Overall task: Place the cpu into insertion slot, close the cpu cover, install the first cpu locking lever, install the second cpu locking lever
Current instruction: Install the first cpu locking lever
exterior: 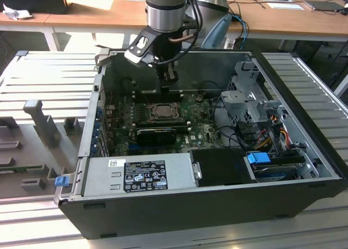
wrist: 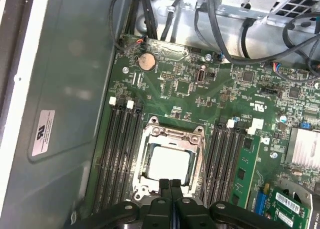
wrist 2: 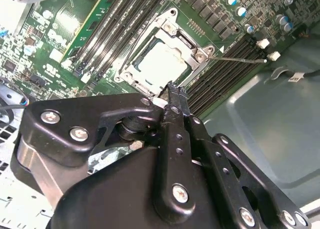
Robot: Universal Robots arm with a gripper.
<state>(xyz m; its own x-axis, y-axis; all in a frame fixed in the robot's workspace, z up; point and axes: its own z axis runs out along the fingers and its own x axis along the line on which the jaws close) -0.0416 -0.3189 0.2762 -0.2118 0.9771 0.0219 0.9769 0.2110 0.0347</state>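
The cpu (wrist: 169,161) shows its pale square face inside the insertion slot (wrist: 172,132) on the green motherboard. The cpu cover (wrist: 145,154) lies flat around it as a silver frame. A thin silver locking lever (wrist 2: 240,59) runs out sideways from one corner of the slot, over the memory slots. My gripper (wrist: 170,185) is shut, its two black fingertips pressed together with nothing between them, at the edge of the slot's frame. In the exterior view the gripper (exterior: 167,86) hangs just above the far side of the cpu (exterior: 162,111).
Rows of memory slots (wrist: 122,149) flank the socket. A long black finned card (exterior: 156,135) lies nearer the camera. A power supply (exterior: 141,175), a drive cage (exterior: 250,97) and loose cables (exterior: 261,129) fill the case. The case wall (wrist: 65,89) stands close by.
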